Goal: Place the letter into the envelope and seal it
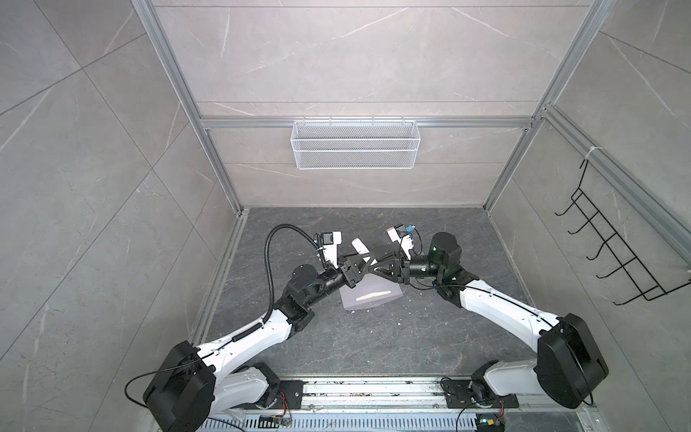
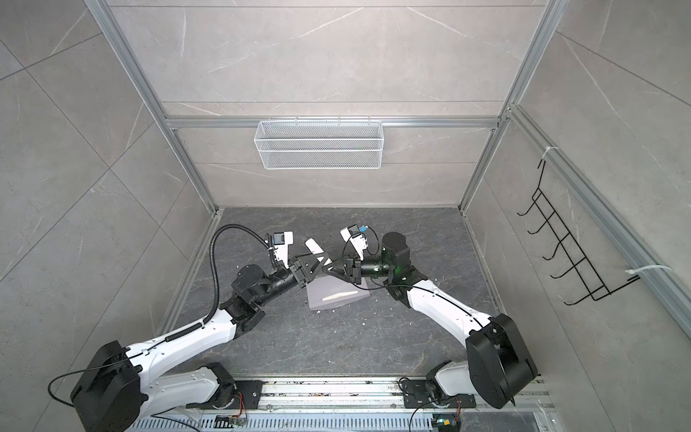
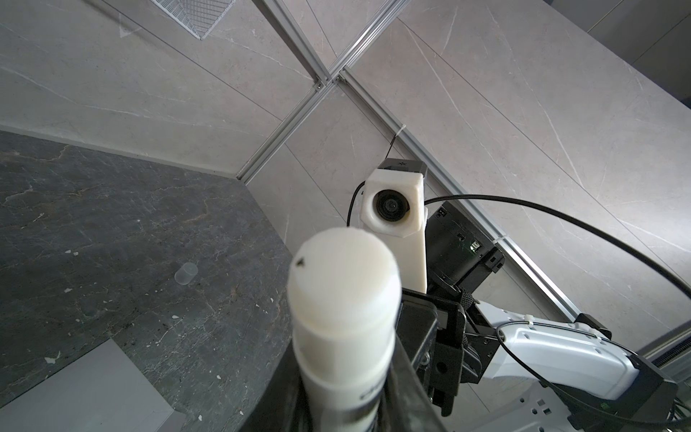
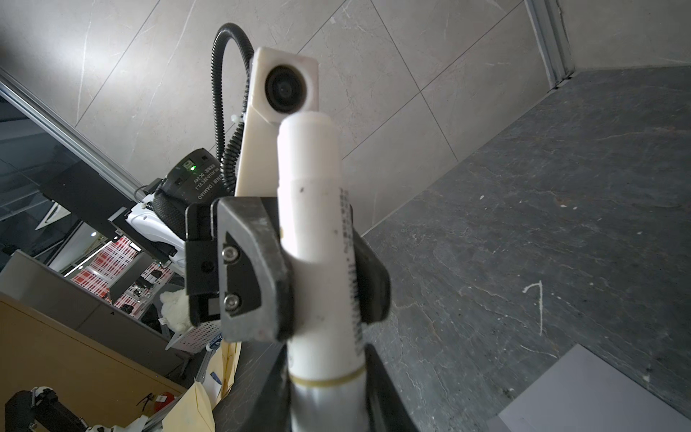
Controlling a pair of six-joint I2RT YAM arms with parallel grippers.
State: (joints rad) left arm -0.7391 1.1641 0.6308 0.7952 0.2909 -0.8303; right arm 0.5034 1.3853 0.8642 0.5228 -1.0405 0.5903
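Both top views: the left gripper (image 1: 364,262) and the right gripper (image 1: 375,270) meet nose to nose above the middle of the table (image 1: 336,348). A white glue stick (image 1: 361,247) juts out between them toward the back wall. From above we cannot read either grip.

Left wrist view: the stick's rounded end (image 3: 344,276) fills the foreground, rising from the left gripper. Only this view shows a small clear cap (image 3: 186,273), lying on the table well apart from the envelope's corner (image 3: 93,392).

Right wrist view settles the grips. The left gripper's fingers (image 4: 254,269) are clamped on the stick's middle from both sides. The right gripper's own fingers (image 4: 383,394) pinch the stick's grey base.

The envelope (image 1: 374,303) lies flat on the table, directly under the two grippers. The pale strip (image 1: 374,294) across its face shows only in the top views.

The top views show the wire basket (image 1: 355,149) on the back wall and the black hook rack (image 1: 613,243) on the right wall.
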